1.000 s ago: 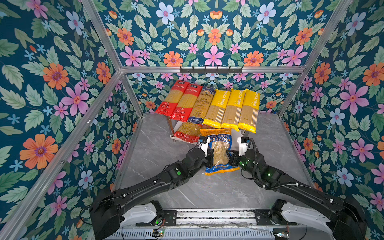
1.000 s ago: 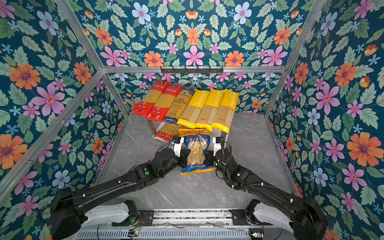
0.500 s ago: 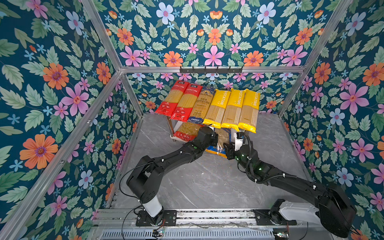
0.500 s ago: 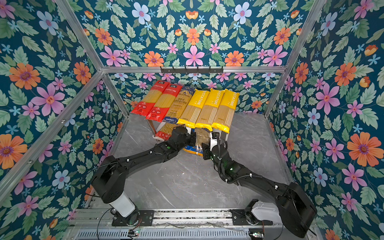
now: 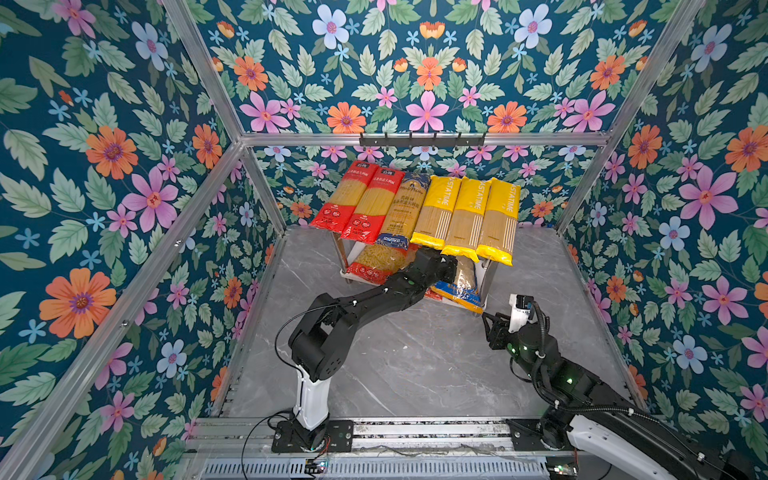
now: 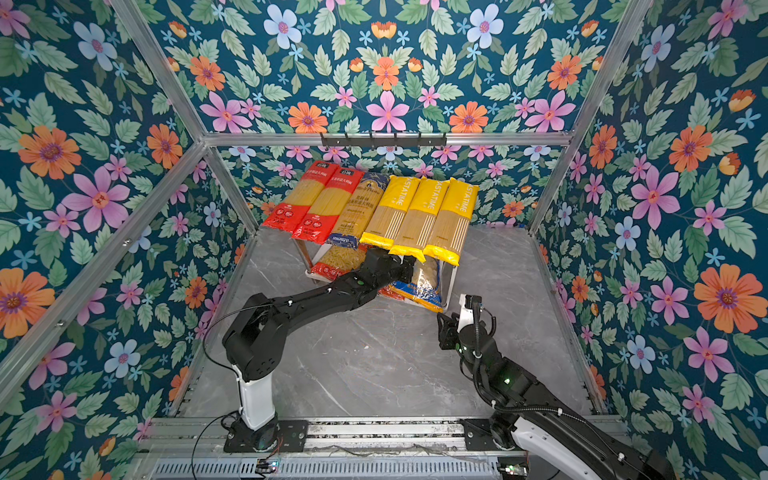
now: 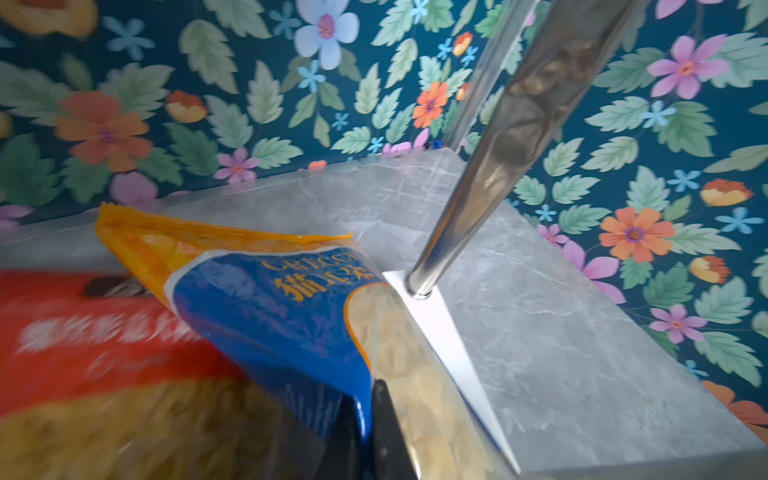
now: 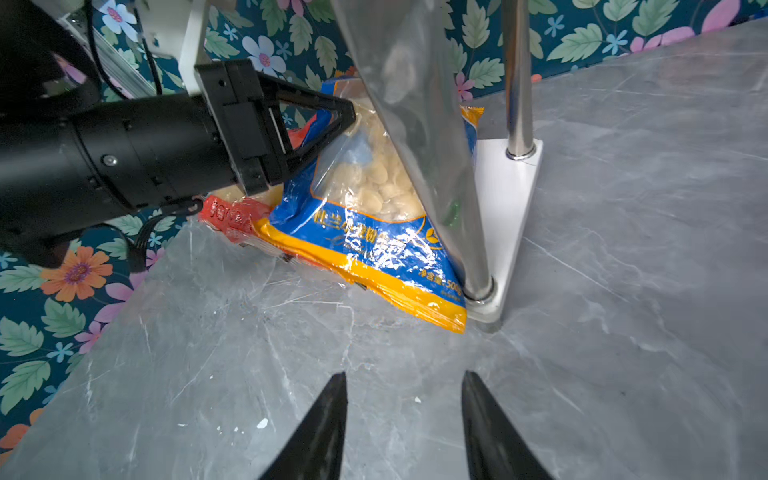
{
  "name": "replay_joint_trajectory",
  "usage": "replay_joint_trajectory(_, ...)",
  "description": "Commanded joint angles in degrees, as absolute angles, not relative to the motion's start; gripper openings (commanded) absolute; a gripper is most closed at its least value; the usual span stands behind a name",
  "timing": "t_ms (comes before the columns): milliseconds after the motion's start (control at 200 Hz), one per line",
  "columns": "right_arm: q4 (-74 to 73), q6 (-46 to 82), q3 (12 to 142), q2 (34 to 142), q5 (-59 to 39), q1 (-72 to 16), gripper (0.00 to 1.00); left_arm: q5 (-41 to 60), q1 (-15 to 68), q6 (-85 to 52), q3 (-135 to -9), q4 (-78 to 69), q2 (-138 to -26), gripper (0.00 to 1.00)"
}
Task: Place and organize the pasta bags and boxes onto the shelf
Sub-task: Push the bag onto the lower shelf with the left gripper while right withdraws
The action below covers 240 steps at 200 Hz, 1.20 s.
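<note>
Pinching the blue-and-orange plastic bag of shell pasta (image 5: pixel 464 279), the left gripper (image 8: pixel 348 117) is clamped shut. The bag lies on the lower tier of the white chrome-legged two-tier shelf (image 8: pixel 503 199), toward 4 o'clock; the right gripper (image 8: pixel 402 376) hangs parted, empty, at the shelf's 5 o'clock.

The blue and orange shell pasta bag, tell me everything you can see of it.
The shell pasta bag is glossy crinkled plastic film, blue with orange seams, gold lettering and a clear window showing pale shells. It lies tilted on the shelf's white lower tier, beside a chrome leg, one side overlapping a red macaroni pack, its orange end seam jutting past the front edge. The left gripper is shut on its upper film; the right gripper is open, clear of it.
</note>
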<state>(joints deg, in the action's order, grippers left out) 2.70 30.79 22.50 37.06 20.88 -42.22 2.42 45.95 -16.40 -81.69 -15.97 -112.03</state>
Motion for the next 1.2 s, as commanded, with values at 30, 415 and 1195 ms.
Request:
replay_joint_trajectory(30, 4.98, 32.39, 22.61, 37.46, 23.19, -42.27, 0.46, 8.84, 46.87, -16.6, -86.48, -17.9, -116.42, 0.0)
replay_joint_trajectory(415, 3.06, 33.56, 23.88, 43.13, 21.67, -42.12, 0.47, 4.23, 45.56, -18.99, -86.69, -5.28, -118.72, 0.0)
replay_joint_trajectory(1195, 8.56, 36.65, 26.31, 45.75, 20.17, -41.64, 0.47, 2.85, 45.52, -21.63, -76.31, -2.33, -102.91, 0.49)
